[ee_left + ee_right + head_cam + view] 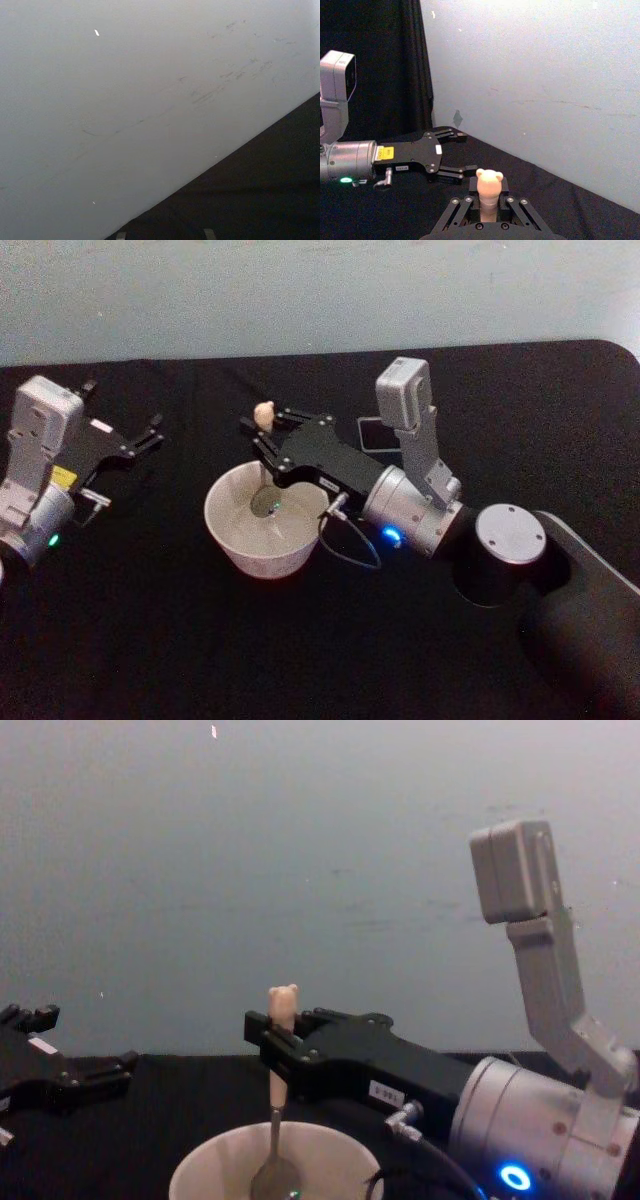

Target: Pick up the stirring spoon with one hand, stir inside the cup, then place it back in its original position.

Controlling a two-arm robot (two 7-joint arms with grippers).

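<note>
My right gripper (260, 438) is shut on the cream handle of the stirring spoon (264, 414), just under its bear head. The spoon stands nearly upright, and its metal bowl (268, 504) is down inside the cream cup (262, 558). From the chest, the spoon (281, 1010) rises out of the cup (205, 1163) between the fingers of my right gripper (272, 1042). The right wrist view has the bear head (489, 181) just beyond the pads. The dark square holder (372, 433) stands behind the right arm, partly hidden. My left gripper (150, 435) hovers open at the far left, holding nothing.
A black cloth (150, 640) covers the table, and a pale wall (300, 870) runs along its far edge. The right arm's elbow (510, 540) takes up the near right. The left gripper (462, 152) lies beyond the spoon in the right wrist view.
</note>
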